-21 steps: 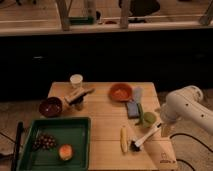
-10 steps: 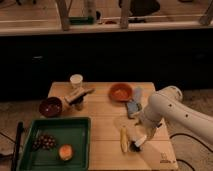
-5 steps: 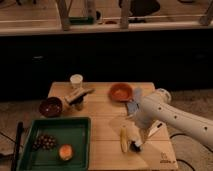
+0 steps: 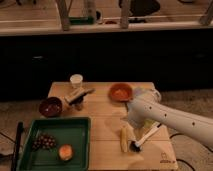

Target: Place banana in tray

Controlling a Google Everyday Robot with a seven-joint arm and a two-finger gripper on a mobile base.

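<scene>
The pale yellow banana (image 4: 124,139) lies on the wooden table, right of the tray. The dark green tray (image 4: 60,120) sits at the table's front left and holds dark grapes (image 4: 44,141) and an orange fruit (image 4: 65,152). My white arm (image 4: 170,120) reaches in from the right. Its gripper (image 4: 132,120) hangs just above the banana's far end and is mostly hidden by the arm. The banana lies free on the table.
A white-handled, black-headed brush (image 4: 145,137) lies just right of the banana. An orange bowl (image 4: 120,92) is at the back, a dark red bowl (image 4: 50,106) is behind the tray, and a white cup (image 4: 76,80) and a dark tool (image 4: 80,96) are at the back left.
My arm has swung left from the table's right edge to over the banana. It now covers the green cup and blue object that showed earlier. The banana has not moved.
</scene>
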